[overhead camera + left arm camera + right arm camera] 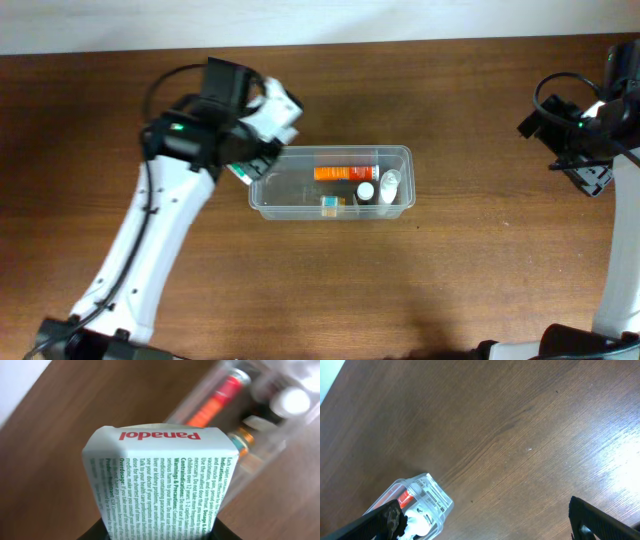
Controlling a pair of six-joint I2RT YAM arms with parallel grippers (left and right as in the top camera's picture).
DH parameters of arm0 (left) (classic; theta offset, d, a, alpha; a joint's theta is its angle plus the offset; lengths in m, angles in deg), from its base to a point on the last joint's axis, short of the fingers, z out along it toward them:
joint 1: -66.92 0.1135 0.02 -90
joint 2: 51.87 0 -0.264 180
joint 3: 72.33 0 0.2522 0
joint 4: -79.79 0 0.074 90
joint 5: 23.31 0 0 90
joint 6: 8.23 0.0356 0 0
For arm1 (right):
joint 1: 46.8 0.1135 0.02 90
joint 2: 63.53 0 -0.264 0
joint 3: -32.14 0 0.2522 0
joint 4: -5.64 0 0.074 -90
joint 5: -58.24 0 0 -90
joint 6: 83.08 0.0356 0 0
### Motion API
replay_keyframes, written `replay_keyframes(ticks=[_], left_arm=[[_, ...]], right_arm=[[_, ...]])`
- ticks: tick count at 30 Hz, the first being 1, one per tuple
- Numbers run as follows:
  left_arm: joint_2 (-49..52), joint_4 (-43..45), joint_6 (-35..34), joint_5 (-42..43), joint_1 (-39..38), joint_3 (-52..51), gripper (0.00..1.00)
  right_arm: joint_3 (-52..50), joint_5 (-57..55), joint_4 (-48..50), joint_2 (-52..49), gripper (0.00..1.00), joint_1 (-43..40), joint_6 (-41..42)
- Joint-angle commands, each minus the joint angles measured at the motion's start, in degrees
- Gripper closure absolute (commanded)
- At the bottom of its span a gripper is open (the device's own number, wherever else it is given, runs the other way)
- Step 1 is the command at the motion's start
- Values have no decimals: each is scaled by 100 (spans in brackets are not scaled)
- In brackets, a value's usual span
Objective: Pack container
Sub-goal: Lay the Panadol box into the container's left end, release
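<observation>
Starting on the left: the left gripper is clenched on the white-and-green Panadol carton. You can't really see the fingers in the left wrist view because the carton fills most of it, but it's held end-on to the camera with the branded flap facing out, so I'm reading that as a firm grasp low on the box. From overhead it hangs right at the container's left end, at or just over that end's rim, and I can't tell if it's touching. My guess is it's held like that so the long box can tip in along the free left side of the tub

The container itself sits about mid-table, long side running left-right. Everything already in it is bunched toward the right half: an orange tube lying along the far wall, a small yellowish item by the near wall, then a white-capped bottle and a small clear bottle at the right end. That leaves the left part open, which looks like where the carton is meant to go

Over on the right, the right gripper is parked well apart from the tub near the table's right edge. In its wrist view the fingers are spread wide with only bare wood and the tub's end showing between them, so it's released and holding nothing, probably just keeping out of the way
</observation>
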State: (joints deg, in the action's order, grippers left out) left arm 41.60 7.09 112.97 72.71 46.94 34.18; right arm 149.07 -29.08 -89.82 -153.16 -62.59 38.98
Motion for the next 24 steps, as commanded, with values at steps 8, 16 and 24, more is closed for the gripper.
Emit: replay_keyframes(ticks=[8, 16, 24], left_arm=[[1635, 151, 2583, 94, -466, -24, 69], [2245, 170, 2763, -164, -457, -24, 55], [2186, 127, 2594, -905, -457, 20, 50]], right_arm=[[17, 9, 2, -11, 2, -35, -33], [17, 9, 2, -11, 2, -37, -33], [17, 9, 2, -11, 2, -37, -33]])
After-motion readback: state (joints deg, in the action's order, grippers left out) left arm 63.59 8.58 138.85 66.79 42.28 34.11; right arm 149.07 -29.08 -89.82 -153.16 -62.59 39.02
